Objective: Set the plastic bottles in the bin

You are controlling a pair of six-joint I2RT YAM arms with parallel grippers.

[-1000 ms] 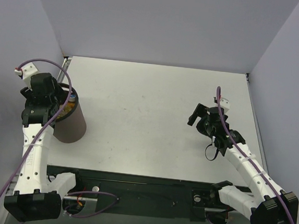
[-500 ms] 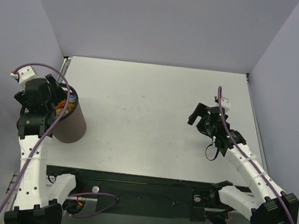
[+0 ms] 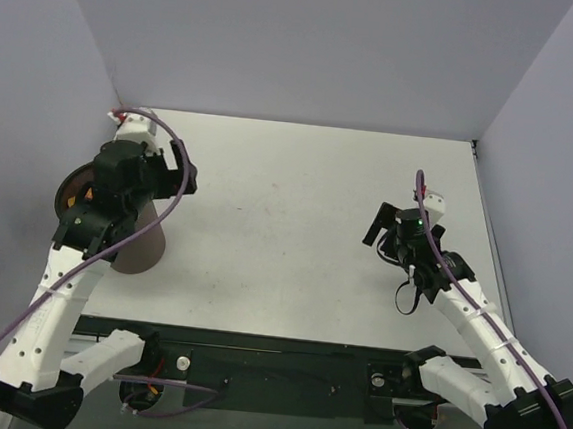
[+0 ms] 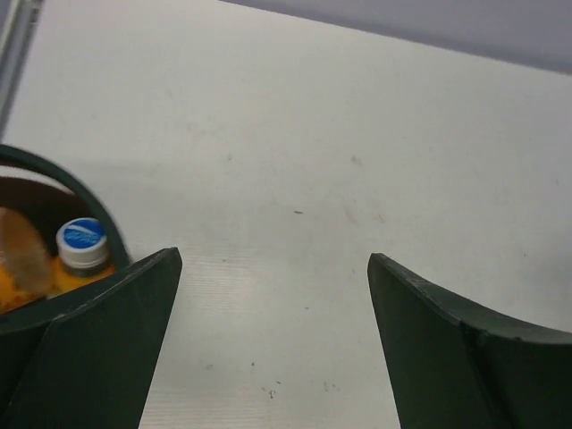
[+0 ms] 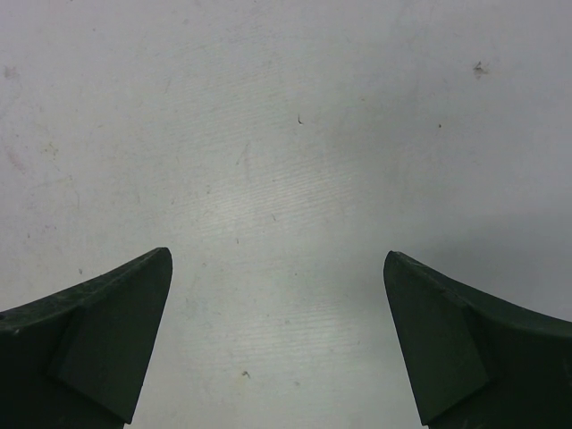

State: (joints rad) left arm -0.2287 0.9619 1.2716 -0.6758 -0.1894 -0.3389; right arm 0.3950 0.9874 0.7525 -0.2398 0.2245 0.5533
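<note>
The dark-brown bin [image 3: 139, 250] stands at the table's left edge, partly under my left arm. In the left wrist view its rim [image 4: 55, 178] curves in at the left. Inside it I see the yellow bottle with a blue cap [image 4: 83, 243] and an orange bottle [image 4: 20, 259] beside it. The other bottles are hidden. My left gripper [image 3: 169, 177] is open and empty, just right of the bin's rim over bare table [image 4: 273, 340]. My right gripper [image 3: 378, 228] is open and empty over bare table at the right [image 5: 277, 340].
Grey walls close in the table on the left, back and right. A black rail [image 3: 274, 359] with the arm bases runs along the near edge. Purple cables hang off both arms.
My left arm has swung from the bin's left side across it to the right, and its gripper now hangs past the bin's right rim. The right arm has barely moved.
</note>
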